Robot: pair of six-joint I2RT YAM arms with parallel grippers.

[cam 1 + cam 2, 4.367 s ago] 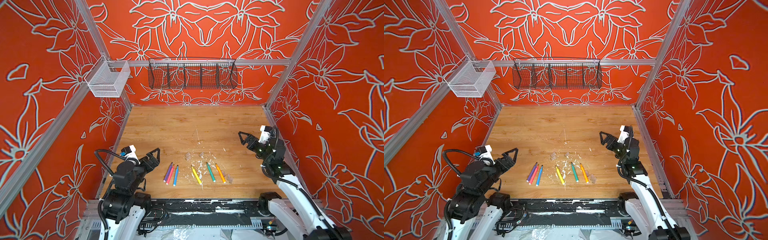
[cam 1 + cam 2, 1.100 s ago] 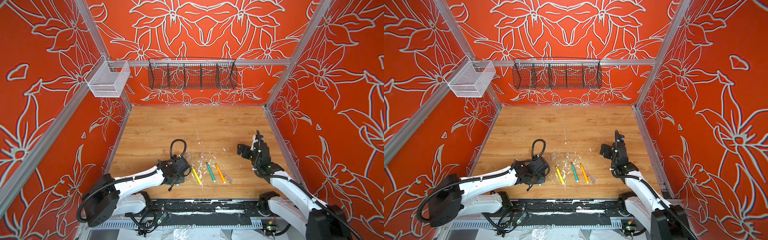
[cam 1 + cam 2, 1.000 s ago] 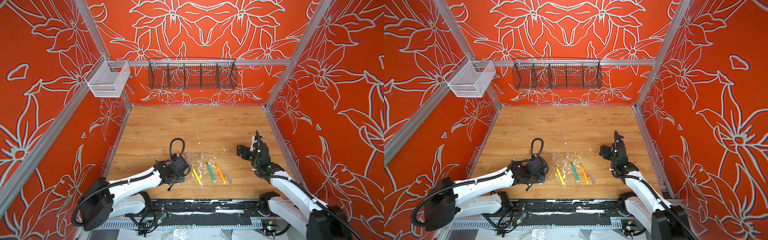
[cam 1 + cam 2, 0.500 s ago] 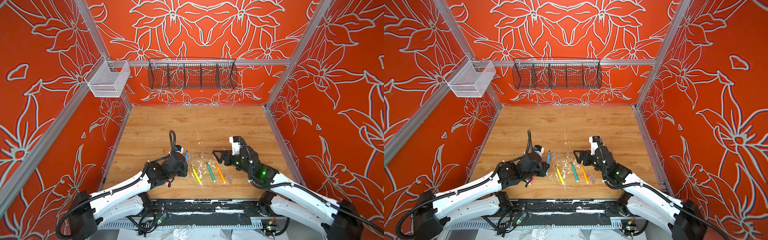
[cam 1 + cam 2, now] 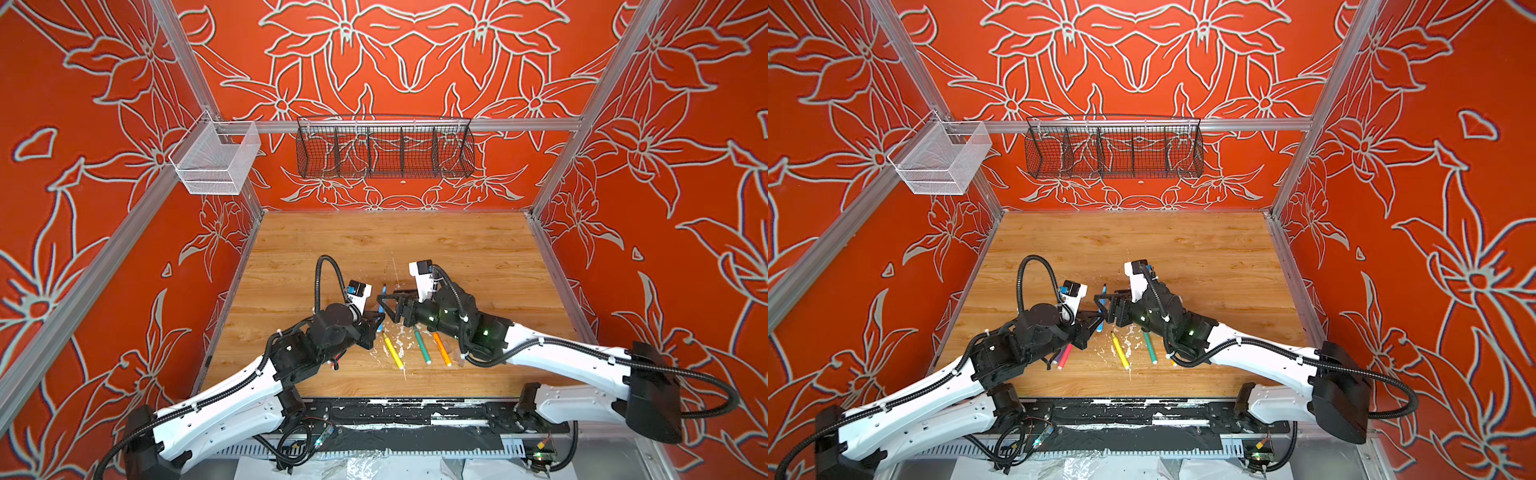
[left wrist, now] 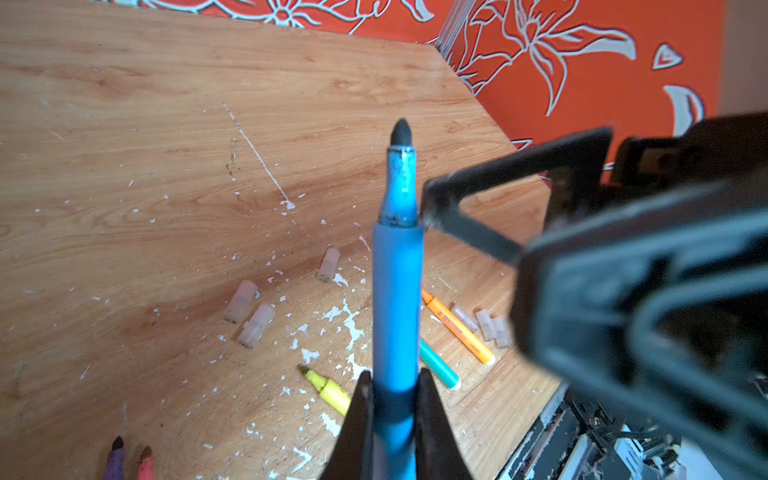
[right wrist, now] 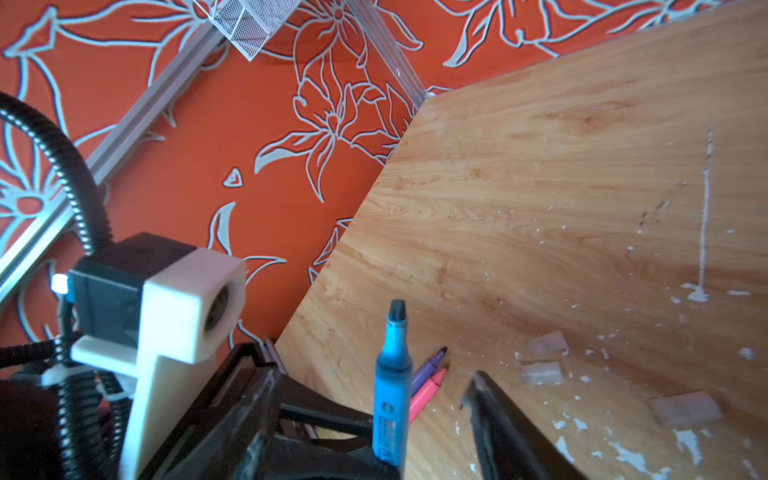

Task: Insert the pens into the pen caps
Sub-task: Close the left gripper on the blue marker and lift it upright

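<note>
Blue pen (image 6: 397, 299) is standing tip-up above the worktop (image 6: 124, 166), with my left hand (image 6: 394, 374) gripping its lower barrel. My right hand (image 5: 384, 308) is waiting with jaws apart on either side of the pen's upper part. Clear caps (image 6: 241, 301) are lying loose below, near the yellow pen (image 6: 328, 388).

Light: bright, even, soft — falling from above.
Shadows: faint, soft-edged patches on the wooden table (image 5: 457, 249).
Top views: sharp; the wide-angle lens splays the orange walls (image 5: 104, 104) outward.
Wrist views: blue pen (image 6: 397, 291) fairly crisp at mid-barrel — foreground nearest the lens smeared.
</note>
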